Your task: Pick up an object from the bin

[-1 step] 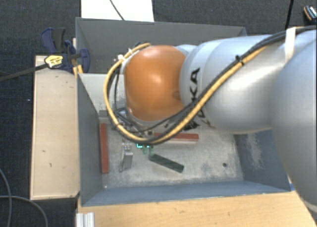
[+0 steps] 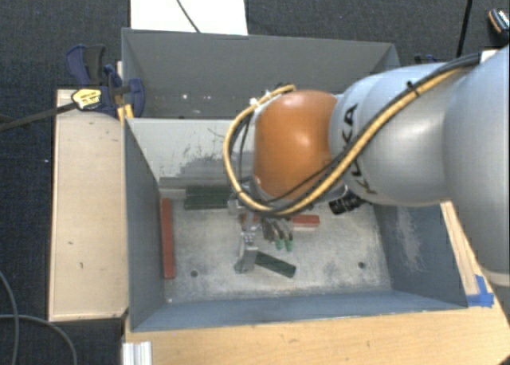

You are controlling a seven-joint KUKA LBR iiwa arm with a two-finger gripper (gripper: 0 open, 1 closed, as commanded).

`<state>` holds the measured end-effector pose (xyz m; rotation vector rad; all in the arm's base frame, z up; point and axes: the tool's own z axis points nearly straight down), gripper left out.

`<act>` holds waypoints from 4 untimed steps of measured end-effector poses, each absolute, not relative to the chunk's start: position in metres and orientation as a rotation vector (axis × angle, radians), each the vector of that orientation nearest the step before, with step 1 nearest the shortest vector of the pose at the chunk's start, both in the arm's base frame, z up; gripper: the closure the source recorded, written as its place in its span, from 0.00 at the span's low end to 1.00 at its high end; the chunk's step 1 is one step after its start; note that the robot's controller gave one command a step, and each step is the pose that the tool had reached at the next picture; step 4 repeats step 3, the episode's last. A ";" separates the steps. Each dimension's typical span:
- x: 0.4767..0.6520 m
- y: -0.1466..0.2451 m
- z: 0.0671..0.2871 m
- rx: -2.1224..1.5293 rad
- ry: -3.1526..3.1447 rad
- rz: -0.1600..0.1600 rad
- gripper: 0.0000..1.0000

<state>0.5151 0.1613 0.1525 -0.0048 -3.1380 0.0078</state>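
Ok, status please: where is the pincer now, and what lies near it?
Pincer low over bin floor, near the middle. Small dark green bar just beside it, hold not confirmed. Red stick along left wall, well clear.

Tool (image 2: 249, 258) low beside dark green block (image 2: 279, 267), bin (image 2: 263, 76) centre.

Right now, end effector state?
End effector: cannot be told whether open or closed; it is low in the bin, beside a dark green bar.

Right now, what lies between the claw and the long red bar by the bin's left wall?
A dark green block, toward the top of the red bar in the camera view; otherwise bare bin floor runs from the red bar to the claw.
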 end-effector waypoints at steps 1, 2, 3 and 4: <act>0.480 0.091 0.070 -0.334 -3.128 -0.001 0.00; 0.479 0.092 0.070 -0.337 -3.125 -0.002 1.00; 0.494 0.085 0.253 0.337 -3.132 0.000 1.00; 0.494 0.085 0.253 0.337 -3.132 0.000 1.00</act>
